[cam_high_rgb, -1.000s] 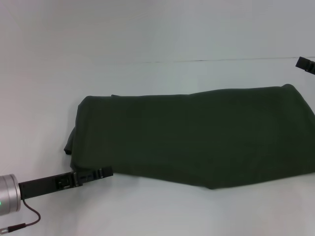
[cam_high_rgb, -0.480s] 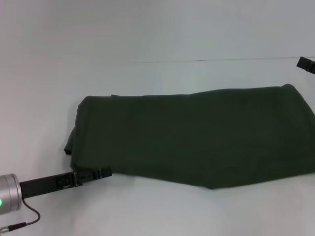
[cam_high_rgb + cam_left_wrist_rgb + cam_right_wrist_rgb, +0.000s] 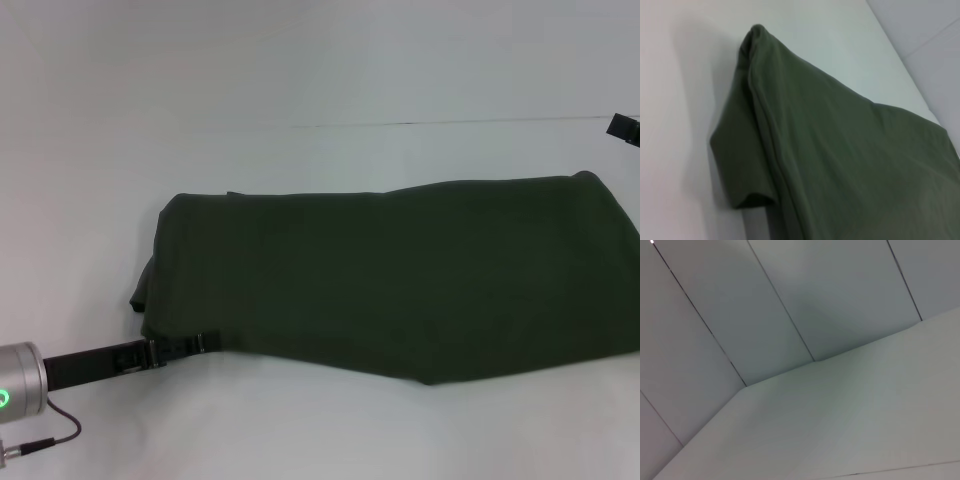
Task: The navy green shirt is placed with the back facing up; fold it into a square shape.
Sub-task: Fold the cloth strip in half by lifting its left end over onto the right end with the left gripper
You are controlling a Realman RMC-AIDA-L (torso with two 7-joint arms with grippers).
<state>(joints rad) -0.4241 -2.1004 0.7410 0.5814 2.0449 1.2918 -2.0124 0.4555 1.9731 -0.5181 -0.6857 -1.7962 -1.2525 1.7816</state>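
The navy green shirt [image 3: 400, 275] lies flat on the white desk [image 3: 320, 430], already folded into a long band that runs across the desk from the robot's left to the right edge of the head view. Its far edge is fairly straight; its near edge slants. A sleeve [image 3: 143, 290] pokes out from under the band at the left end.

The left tool [image 3: 205, 343] reaches in low from the near left corner, its dark fingers lying along the desk with the tips at the shirt's near-left hem, touching or just under the edge. How far apart the fingers stand cannot be told, nor whether they hold any cloth. A silver cuff with a green light [image 3: 4, 397] sits behind it on the arm, with a thin cable trailing below.

The right tool [image 3: 624, 129] shows only as a small black piece at the right edge, beyond the shirt's far right corner and apart from it; its opening cannot be told.

The left wrist view gives the shirt [image 3: 840, 165] close up: the stacked layers, a seam ridge along the fold, and the sleeve [image 3: 742, 165] sticking out. The right wrist view shows only bare desk [image 3: 850, 430] and a panelled wall [image 3: 765, 305].
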